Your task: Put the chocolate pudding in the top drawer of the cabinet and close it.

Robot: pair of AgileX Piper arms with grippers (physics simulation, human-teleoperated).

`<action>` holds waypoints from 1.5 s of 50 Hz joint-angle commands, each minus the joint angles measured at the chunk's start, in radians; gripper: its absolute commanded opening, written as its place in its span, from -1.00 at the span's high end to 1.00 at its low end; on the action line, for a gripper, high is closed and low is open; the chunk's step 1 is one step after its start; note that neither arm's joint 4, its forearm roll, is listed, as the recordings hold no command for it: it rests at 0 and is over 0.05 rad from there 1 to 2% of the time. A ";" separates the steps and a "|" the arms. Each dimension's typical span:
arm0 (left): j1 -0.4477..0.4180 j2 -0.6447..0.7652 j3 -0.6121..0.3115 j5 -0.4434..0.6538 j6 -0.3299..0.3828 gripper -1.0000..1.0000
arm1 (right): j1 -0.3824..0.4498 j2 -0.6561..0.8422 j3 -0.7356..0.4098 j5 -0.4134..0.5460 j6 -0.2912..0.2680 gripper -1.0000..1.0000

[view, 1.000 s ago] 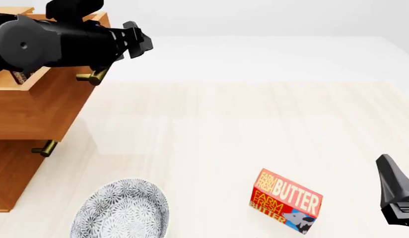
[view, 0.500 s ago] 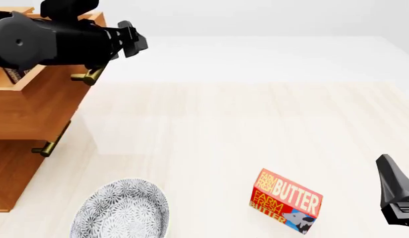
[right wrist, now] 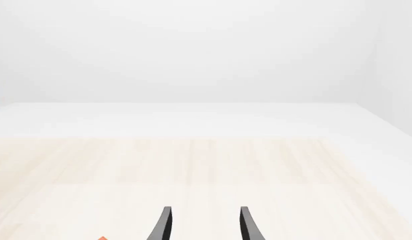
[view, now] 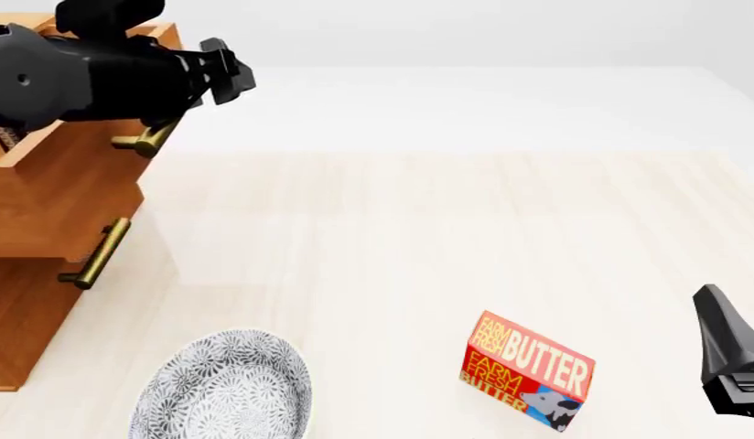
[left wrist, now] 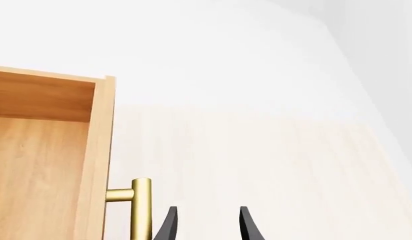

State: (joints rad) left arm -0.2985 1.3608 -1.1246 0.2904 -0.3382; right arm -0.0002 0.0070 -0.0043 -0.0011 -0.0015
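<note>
Pale wood-grain table (view: 475,219) carries the orange-brown cabinet (view: 23,302), whose top drawer (view: 59,192) juts out, brass bar handle (left wrist: 140,207) just beside my parted left fingers (left wrist: 167,227). Only a dark sliver of chocolate pudding (view: 4,137) shows inside; my slim black right fingers (right wrist: 164,225) also stand apart, empty.

The cabinet (view: 48,210) stands at the table's (view: 414,229) left, plate (view: 224,389) before it, butter box (view: 526,370) rightward.
</note>
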 commanded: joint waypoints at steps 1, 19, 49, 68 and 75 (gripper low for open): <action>0.029 0.055 0.042 -0.005 -0.051 -1.00 | 0.000 0.000 0.000 0.000 0.000 -1.00; 0.064 0.056 0.068 -0.017 -0.030 -1.00 | 0.000 0.000 0.000 0.000 0.000 -1.00; 0.113 0.070 0.100 -0.050 -0.025 -1.00 | 0.000 0.000 0.000 0.000 0.000 -1.00; 0.136 0.076 0.106 -0.062 -0.029 -1.00 | 0.000 0.000 0.000 0.000 0.000 -1.00; 0.151 0.081 0.105 -0.062 -0.022 -1.00 | 0.000 0.000 0.000 0.000 0.000 -1.00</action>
State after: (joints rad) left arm -0.1732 1.3444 -1.0757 0.2129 -0.3130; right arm -0.0002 0.0070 -0.0043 -0.0011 -0.0015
